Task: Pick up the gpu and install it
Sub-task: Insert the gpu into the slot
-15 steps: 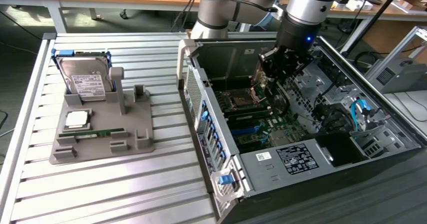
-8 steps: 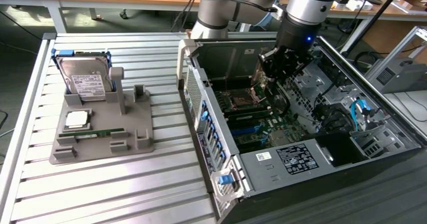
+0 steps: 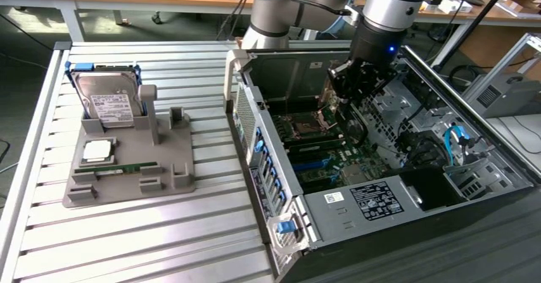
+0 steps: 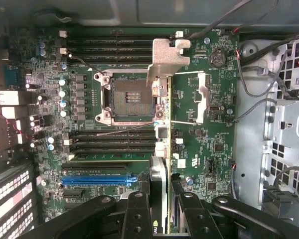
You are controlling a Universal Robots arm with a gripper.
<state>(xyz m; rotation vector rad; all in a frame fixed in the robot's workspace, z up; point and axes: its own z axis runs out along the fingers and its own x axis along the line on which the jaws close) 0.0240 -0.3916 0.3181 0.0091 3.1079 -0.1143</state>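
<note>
Gripper (image 4: 163,205) clamping gpu (image 4: 166,59), edge-on above motherboard (image 4: 212,144)

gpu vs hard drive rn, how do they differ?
Place: gpu is gripped by the gripper over the motherboard; hard drive sits in the grey holder outside the case.
Shape: gpu is a thin card with a silvery bracket; hard drive is boxy with a white label.

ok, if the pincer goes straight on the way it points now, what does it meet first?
Probably the motherboard by the CPU socket: the gpu held in the pincer leads, and the blue slot lies off to one side. Depth is unclear.
</note>
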